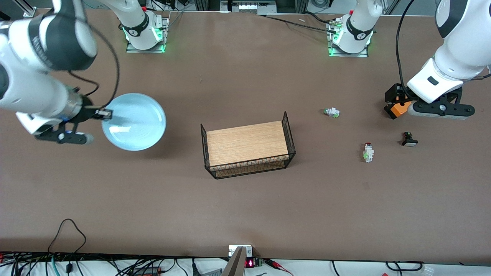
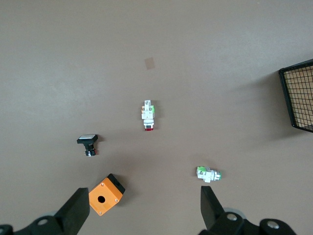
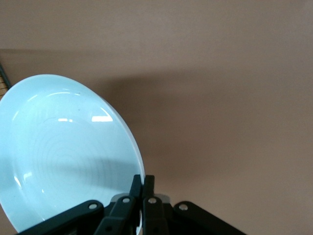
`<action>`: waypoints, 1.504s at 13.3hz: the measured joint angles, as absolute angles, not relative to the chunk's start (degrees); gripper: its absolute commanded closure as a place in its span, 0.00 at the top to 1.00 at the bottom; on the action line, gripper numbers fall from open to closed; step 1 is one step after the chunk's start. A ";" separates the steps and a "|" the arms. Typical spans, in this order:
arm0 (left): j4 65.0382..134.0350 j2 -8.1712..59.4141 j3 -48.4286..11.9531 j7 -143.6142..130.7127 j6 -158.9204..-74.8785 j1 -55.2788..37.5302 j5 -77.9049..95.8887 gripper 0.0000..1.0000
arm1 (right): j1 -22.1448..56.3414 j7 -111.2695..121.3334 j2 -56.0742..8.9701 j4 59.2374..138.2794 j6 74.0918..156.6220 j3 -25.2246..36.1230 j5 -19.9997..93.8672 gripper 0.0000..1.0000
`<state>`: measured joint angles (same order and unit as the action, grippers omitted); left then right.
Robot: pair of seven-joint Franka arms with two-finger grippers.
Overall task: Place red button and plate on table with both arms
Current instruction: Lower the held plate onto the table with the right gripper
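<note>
The pale blue plate (image 1: 134, 121) is at the right arm's end of the table (image 1: 245, 214). My right gripper (image 1: 103, 113) is shut on its rim; the right wrist view shows the fingers (image 3: 142, 183) pinching the plate's edge (image 3: 63, 152), with a shadow on the table beside it. The red button (image 1: 368, 152) lies on the table toward the left arm's end; it also shows in the left wrist view (image 2: 147, 116). My left gripper (image 1: 395, 97) is open and empty in the air (image 2: 144, 200), over the table beside an orange box.
A light-wood rack with black wire sides (image 1: 247, 143) stands mid-table, its corner in the left wrist view (image 2: 298, 95). Near the red button lie a white switch with a green end (image 1: 332, 112), a black switch with a white cap (image 1: 409, 140) and the orange box (image 1: 399, 109).
</note>
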<state>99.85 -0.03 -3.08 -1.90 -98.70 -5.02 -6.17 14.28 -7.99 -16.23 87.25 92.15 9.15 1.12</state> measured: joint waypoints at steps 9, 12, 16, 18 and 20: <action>99.85 -0.03 -3.12 -1.91 -98.70 -5.03 -6.17 1.00 | 8.31 9.82 -17.78 106.31 123.80 9.05 1.12 0.00; 99.85 -0.03 -3.12 -1.91 -98.70 -5.03 -6.17 1.00 | 6.40 13.49 -19.85 110.74 133.46 9.04 1.12 0.00; 99.84 -0.03 -3.13 -1.91 -98.68 -5.03 -6.17 1.00 | 4.63 16.21 -23.77 111.35 140.94 8.85 1.13 0.00; 99.84 -0.03 -3.13 -1.91 -98.68 -5.03 -6.17 1.00 | 4.57 16.22 -25.60 111.35 143.85 8.71 1.13 0.00; 99.84 -0.03 -3.13 -1.91 -98.68 -5.03 -6.17 1.00 | 4.56 16.22 -27.22 111.36 146.46 8.68 1.13 0.00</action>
